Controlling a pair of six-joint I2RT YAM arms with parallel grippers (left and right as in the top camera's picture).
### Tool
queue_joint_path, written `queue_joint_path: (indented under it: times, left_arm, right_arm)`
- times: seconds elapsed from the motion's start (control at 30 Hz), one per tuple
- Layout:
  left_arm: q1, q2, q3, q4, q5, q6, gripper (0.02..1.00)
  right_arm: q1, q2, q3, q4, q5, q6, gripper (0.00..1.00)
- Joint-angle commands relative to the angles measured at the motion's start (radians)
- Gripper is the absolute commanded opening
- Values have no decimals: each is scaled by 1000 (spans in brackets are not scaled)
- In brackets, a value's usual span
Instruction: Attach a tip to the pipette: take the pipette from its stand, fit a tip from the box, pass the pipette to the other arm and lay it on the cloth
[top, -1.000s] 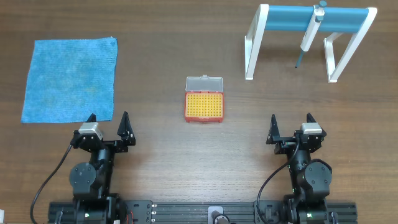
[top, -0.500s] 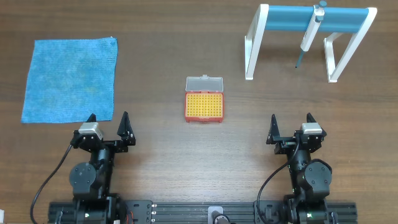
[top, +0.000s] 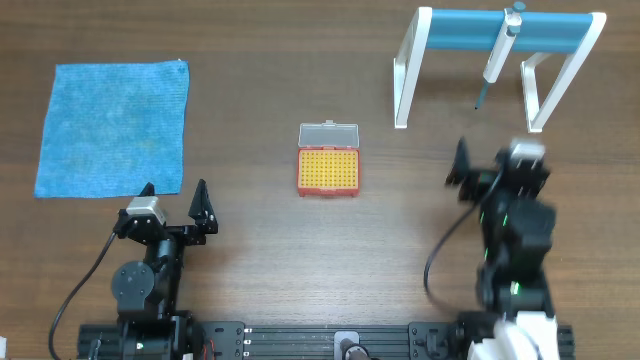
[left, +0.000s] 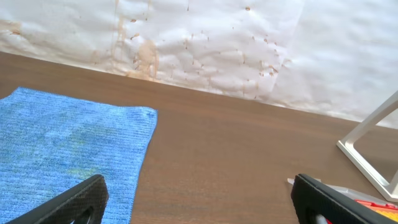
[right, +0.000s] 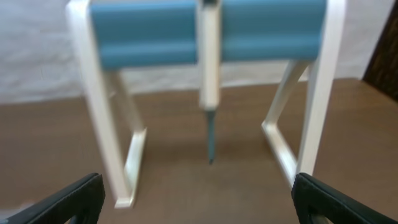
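The pipette (top: 495, 62) (right: 209, 81) hangs upright from the blue bar of a white stand (top: 500, 30) (right: 205, 31) at the back right. The tip box (top: 328, 171), orange with yellow tips and its clear lid folded back, sits mid-table. A blue cloth (top: 113, 128) (left: 62, 155) lies at the back left. My right gripper (top: 495, 165) (right: 199, 205) is open, raised in front of the stand and facing the pipette, a short way off. My left gripper (top: 172, 203) (left: 199, 208) is open near its base, just in front of the cloth, holding nothing.
The wooden table (top: 300, 260) is bare between the box and both arms. A white wall (left: 217, 43) rises behind the table's far edge. The stand's white legs (right: 118, 143) flank the hanging pipette.
The right arm has lifted and moved forward toward the stand, so its gripper now faces the pipette. The left arm has not moved.
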Motion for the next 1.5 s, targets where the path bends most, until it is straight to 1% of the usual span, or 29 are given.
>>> queue_joint_path:
  times: [0.03, 0.1, 0.17, 0.43, 0.47, 0.5, 0.63, 0.9, 1.07, 1.17, 1.23, 1.3, 1.43, 1.5]
  left_arm:
    - [-3, -6, -2, -6, 4, 16, 954]
    - [-3, -6, -2, -6, 4, 16, 954]
    - [-3, -6, -2, -6, 4, 16, 954]
    - [-3, -6, -2, -6, 4, 16, 954]
    - [-3, -6, -2, -6, 4, 16, 954]
    - [-3, -6, -2, -6, 4, 16, 954]
    - [-3, -6, -2, -6, 4, 16, 956]
    - [-3, -6, -2, -6, 4, 16, 956]
    - [-3, -6, -2, -6, 4, 16, 956]
    - [-3, -6, -2, -6, 4, 16, 954]
    - [-3, -6, -2, -6, 4, 16, 956]
    - [-3, -6, -2, -6, 4, 16, 956]
    - [-3, -6, -2, -6, 4, 16, 954]
    - [-3, -6, -2, -6, 4, 16, 954]
  right_arm:
    - [-41, 313, 139, 161, 41, 11, 976]
    - [-41, 428, 183, 231, 34, 11, 976]
    - [-42, 540, 235, 259, 30, 11, 976]
    - [-53, 758, 372, 255, 28, 11, 976]
    - [-53, 777, 394, 254, 19, 11, 976]
    - [-53, 803, 422, 255, -11, 11, 976]
    - [-53, 840, 450, 255, -50, 11, 976]
    - [-58, 856, 450, 232, -49, 0, 976]
    - [-65, 856, 454, 225, -51, -70, 976]
    - [-65, 856, 459, 225, -95, -115, 976]
    - [-66, 856, 460, 225, -135, -181, 976]
    - [-70, 856, 460, 225, -135, -242, 976]
    - [-74, 856, 460, 225, -135, -247, 978]
    - [-74, 856, 460, 226, -124, -204, 976]
